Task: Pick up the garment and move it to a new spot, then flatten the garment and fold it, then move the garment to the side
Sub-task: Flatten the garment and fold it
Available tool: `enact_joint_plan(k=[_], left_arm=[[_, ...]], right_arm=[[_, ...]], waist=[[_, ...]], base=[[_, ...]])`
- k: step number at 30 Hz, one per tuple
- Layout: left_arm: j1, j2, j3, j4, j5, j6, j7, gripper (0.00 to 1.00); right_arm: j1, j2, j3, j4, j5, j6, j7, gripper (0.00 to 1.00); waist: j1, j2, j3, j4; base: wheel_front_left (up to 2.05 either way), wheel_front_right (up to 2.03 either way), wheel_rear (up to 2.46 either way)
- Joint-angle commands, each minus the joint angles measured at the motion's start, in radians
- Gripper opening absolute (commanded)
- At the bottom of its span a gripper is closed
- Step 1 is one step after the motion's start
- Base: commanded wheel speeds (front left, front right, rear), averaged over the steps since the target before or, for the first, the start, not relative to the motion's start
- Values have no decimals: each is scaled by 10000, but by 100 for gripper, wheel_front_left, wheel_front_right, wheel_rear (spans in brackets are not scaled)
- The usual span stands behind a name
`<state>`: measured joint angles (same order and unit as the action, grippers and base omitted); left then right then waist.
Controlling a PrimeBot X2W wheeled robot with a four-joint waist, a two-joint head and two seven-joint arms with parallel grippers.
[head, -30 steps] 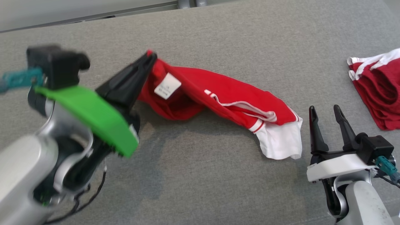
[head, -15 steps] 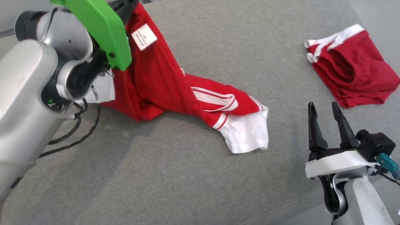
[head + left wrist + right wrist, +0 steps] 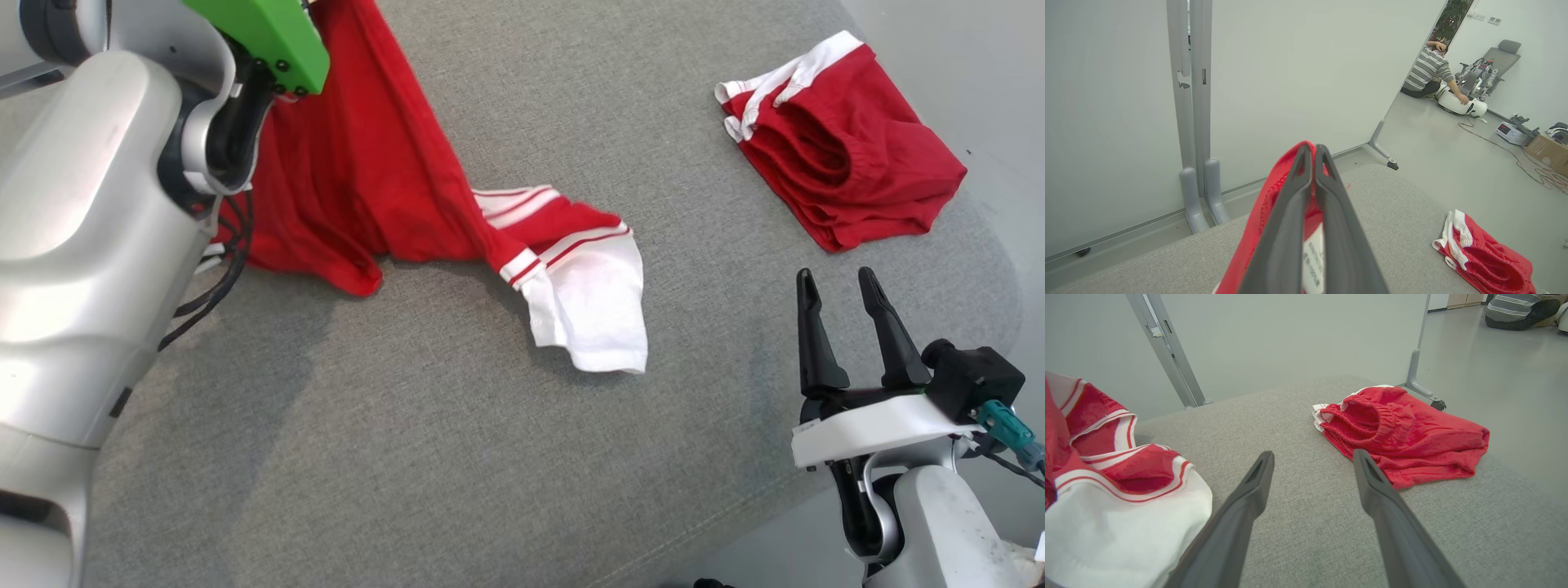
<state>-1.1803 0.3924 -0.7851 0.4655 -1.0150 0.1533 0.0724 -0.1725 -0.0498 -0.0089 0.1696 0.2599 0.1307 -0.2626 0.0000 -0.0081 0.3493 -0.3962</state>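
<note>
- The left gripper [image 3: 1310, 149] has its jaws pressed together on a fold of the red-and-white garment [image 3: 367, 180]. In the left wrist view red cloth shows to the left of the fingers, between them and just past their tips.
- A white label [image 3: 1312, 261] sits between the two fingers, nearer the wrist than the tips.
- From those jaws the garment hangs down and away toward the right gripper's side. Its white sleeve end [image 3: 596, 310] lies on the grey cushion [image 3: 457, 457].
- The right gripper [image 3: 834, 278] has its jaws spread wide with nothing between them.
- In the right wrist view the white sleeve lies beside the left-hand finger, apart from it. A second red garment [image 3: 1404, 433], bunched up, lies ahead of the right-hand fingertip.
- A second earlier the garment stretched along the cushion with only its collar end raised in the left jaws. Now most of the red body is off the surface and only the sleeve end trails on it.
- The whole head picture has shifted since then, so the camera has moved. The second garment's changed place in the frame follows from that.
- The right jaws stand as wide as before.
- Half a second ago the label faced the head camera; now it does not.
- The head view's top edge cuts off the left fingertips, and a green bracket [image 3: 261, 33] and the pale forearm [image 3: 90, 229] cover the garment's edge nearest the wrist.
- The label's print is too small to read.
</note>
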Motion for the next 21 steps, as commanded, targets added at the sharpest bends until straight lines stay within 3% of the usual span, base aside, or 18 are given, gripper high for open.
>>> enact_joint_plan(k=[1,3,7,12,16,21], left_arm=[[-218,-165,92,239,56,-132,-402,0],[-416,-460,104,825,345,-386,-1275,0],[-369,-678,-172,1373,592,-763,-1676,0],[718,-327,-318,938,320,-1143,-1733,0],[3197,811,-241,-1339,-32,-668,-2260,0],[6459,2236,-44,-4534,-242,650,-2970,0]], right_arm=[[-92,-19,-19,-27,-108,0,-29,100],[-63,-16,-78,-42,-178,0,-29,100],[48,-19,-208,-57,-323,0,-29,100],[285,-28,-468,-29,-493,-2,-31,100],[618,-25,-762,-67,-702,-2,-31,100],[920,-19,-989,-133,-920,-2,-29,100]], waist=[[0,81,-35,27],[0,81,-35,152],[0,81,-107,439],[0,81,-396,805],[0,81,-763,1267],[0,81,-947,2026]], base=[[0,0,0],[0,0,0],[0,0,0],[0,0,0],[0,0,0],[0,0,0]])
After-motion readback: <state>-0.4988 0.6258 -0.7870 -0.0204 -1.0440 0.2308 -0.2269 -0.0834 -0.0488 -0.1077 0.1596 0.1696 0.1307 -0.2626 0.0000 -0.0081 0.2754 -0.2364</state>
